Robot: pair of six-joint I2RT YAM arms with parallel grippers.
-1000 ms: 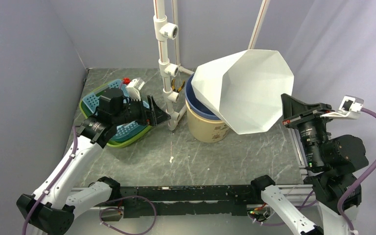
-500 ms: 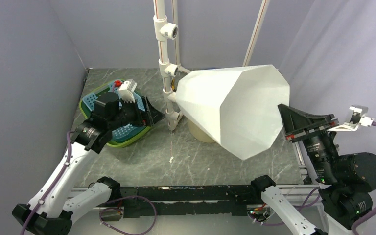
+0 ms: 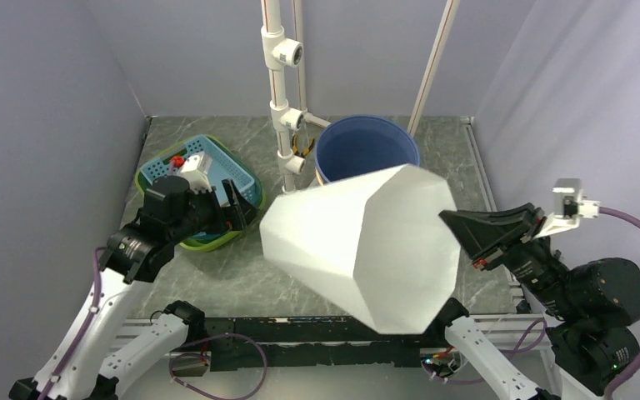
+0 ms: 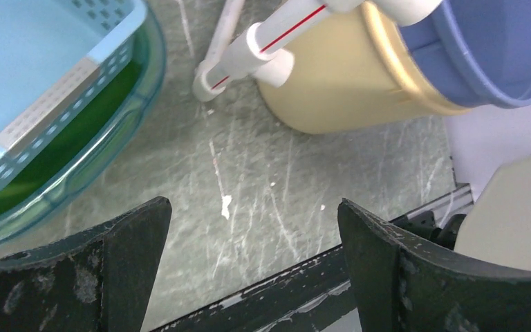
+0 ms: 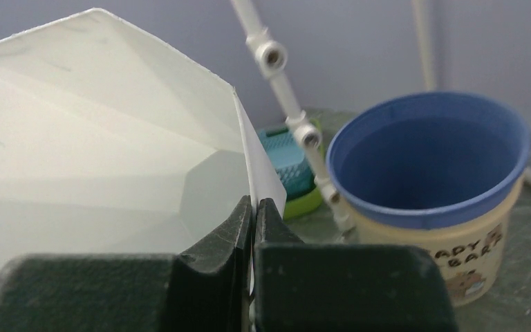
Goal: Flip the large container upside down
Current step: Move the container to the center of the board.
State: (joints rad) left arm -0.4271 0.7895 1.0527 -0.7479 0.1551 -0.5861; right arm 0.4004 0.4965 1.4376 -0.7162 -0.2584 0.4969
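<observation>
While pinched at its rim by the right claw (image 5: 252,206), the large white container (image 3: 367,242) lies on its side above the near middle of the tabletop (image 3: 242,267). It seems raised off the surface, though the underside is hidden.

Container: faceted, paper-thin wall. Narrow closed end points left, toward the left arm. Wide open mouth faces right, toward the right arm.

Right claw: clenched on the container's rim, the two black fingers pressed together with the thin white edge between them, as the right wrist view shows.

Left claw (image 4: 252,207): released, fingers spread wide, holding nothing. It hangs over bare tabletop just beside the baskets, apart from the container.

Blue tub (image 3: 367,150): upright behind the container, nested in the top of a tan pot (image 4: 332,90) with printed lettering.

White pipe stand (image 3: 279,83): rises just left of the tub, its foot on the tabletop.

Blue basket (image 3: 217,162): perforated, sitting inside a green basket (image 3: 146,179) at the left rear, partly hidden by the left arm.
</observation>
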